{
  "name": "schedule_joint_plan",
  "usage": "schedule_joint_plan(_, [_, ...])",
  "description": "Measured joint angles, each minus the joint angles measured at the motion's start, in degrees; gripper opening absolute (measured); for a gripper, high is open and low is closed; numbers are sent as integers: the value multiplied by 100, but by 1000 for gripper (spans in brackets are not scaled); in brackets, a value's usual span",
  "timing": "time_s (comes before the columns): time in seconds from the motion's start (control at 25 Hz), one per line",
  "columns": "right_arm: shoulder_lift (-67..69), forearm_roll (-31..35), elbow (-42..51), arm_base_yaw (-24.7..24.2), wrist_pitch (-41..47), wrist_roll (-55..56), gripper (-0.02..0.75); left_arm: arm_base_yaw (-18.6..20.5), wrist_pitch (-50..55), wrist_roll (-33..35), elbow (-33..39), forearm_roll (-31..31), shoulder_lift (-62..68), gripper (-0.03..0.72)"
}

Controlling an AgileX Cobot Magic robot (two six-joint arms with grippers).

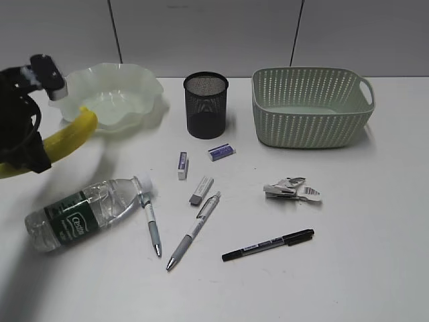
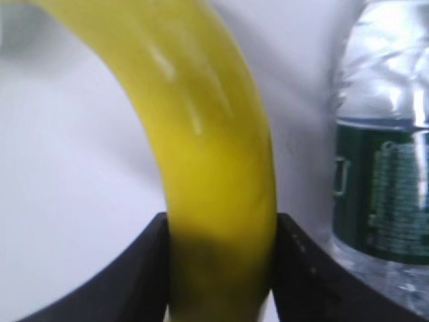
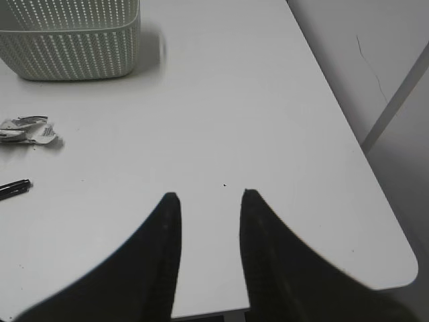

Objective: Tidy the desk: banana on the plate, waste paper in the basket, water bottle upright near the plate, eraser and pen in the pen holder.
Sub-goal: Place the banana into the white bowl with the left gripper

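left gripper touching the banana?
Touching. Left wrist view: both fingers press against the banana, no gap on either side of the left gripper.

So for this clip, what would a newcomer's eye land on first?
The yellow banana clamped in the left gripper, lifted at the left edge with its tip near the ruffled pale-green plate. Next, the water bottle lying on its side at front left, beside a scatter of pens and erasers mid-desk. The crumpled waste paper sits in front of the green basket, while the right gripper hangs open over bare desk.
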Motion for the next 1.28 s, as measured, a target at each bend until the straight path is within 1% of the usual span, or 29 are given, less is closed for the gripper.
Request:
schedule_joint_plan(0.08, [0,0,0,0,0,0,256,0,0,0,0,-264,-278,326])
schedule_joint_plan(0.16, [0,0,0,0,0,0,256,0,-343,0,0,-527,-559,326])
schedule_joint_plan(0.32, [0,0,0,0,0,0,256,0,-1959,0,0,-1030,-738,326])
schedule_joint_plan(0.52, [0,0,0,0,0,0,256,-29,-4205,0,0,-1808,-336,326])
schedule_joint_plan(0.56, [0,0,0,0,0,0,256,-59,-4573,0,0,-1876,-175,326])
schedule_joint_plan(0.64, [0,0,0,0,0,0,256,-126,-4925,0,-95,-1961,210,326])
schedule_joint_plan(0.8, [0,0,0,0,0,0,256,-310,-5043,0,-662,-1966,1060,326])
schedule_joint_plan(0.92, [0,0,0,0,0,0,256,-355,-4944,-11,-1219,-2072,1693,326])
schedule_joint_plan(1.08, [0,0,0,0,0,0,256,-353,-3896,-24,-1860,-2194,2094,326])
schedule_joint_plan(1.28, [0,0,0,0,0,0,256,-359,-3131,-24,-2019,-2186,2138,326])
